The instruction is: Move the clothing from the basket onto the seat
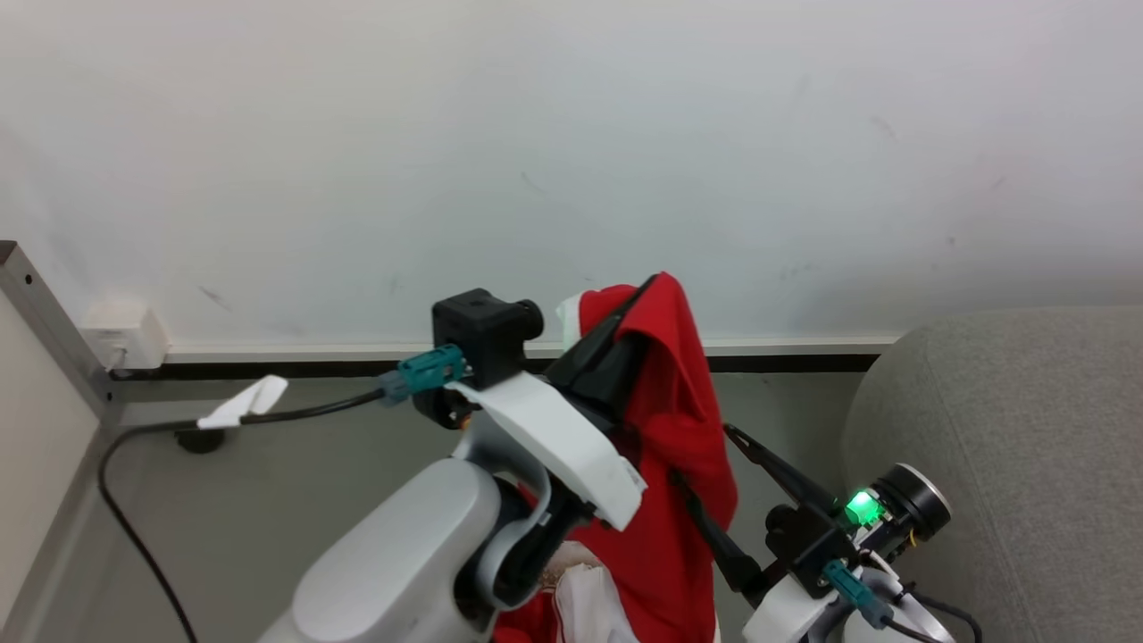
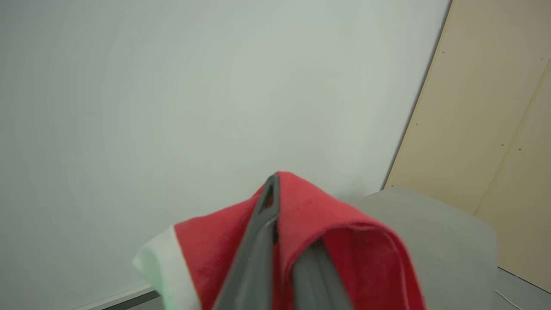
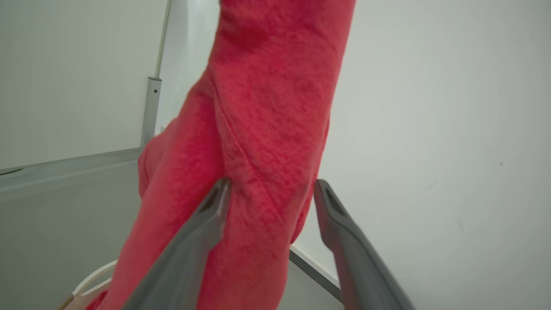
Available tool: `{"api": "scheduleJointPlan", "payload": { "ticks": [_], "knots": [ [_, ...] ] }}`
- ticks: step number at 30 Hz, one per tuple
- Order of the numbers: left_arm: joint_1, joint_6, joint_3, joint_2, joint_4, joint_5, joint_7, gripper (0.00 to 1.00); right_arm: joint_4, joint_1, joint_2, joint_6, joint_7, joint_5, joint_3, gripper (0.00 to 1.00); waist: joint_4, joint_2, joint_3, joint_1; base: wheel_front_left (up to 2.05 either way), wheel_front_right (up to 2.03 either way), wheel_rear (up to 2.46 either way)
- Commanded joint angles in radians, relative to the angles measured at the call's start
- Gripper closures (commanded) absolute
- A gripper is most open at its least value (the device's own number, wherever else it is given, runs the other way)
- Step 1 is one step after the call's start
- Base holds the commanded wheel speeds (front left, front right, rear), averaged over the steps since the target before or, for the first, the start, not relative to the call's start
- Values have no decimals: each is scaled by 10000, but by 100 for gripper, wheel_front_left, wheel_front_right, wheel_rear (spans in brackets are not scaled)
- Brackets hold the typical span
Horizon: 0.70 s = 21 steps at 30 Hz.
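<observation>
Holding the clothing (image 1: 679, 402) high at centre frame, we clench our left gripper (image 1: 638, 299) on its top fold so it hangs straight, right gripper (image 1: 705, 460) agape around the drape, seat (image 1: 1009, 464) lower right.

Pale grey forearm (image 1: 393, 554) at lower centre, white wrist shell (image 1: 554, 446), black camera block (image 1: 482, 326), teal cable plug (image 1: 429, 368); a green light (image 1: 862, 509) glows lower right.
</observation>
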Motion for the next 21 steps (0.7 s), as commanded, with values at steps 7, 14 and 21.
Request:
{"api": "scheduleJointPlan", "payload": {
  "ticks": [7, 14, 21],
  "knots": [
    [-207, -160, -393, -483, -109, -44, 181, 100, 1409, -992, 82, -25, 8, -81, 6, 0, 286, -1, -92, -1, 0, 0, 0],
    [-78, -109, -467, -514, 99, -138, 142, 100, 1712, -1324, 78, -25, 8, 928, 232, 100, 485, -1, -143, -1, 0, 0, 0],
    [115, 9, -387, -245, 354, -12, 7, 55, 1514, -1195, 79, -25, 8, 1475, -200, 100, 441, -1, -86, -1, 0, 0, 0]
  ]
}}
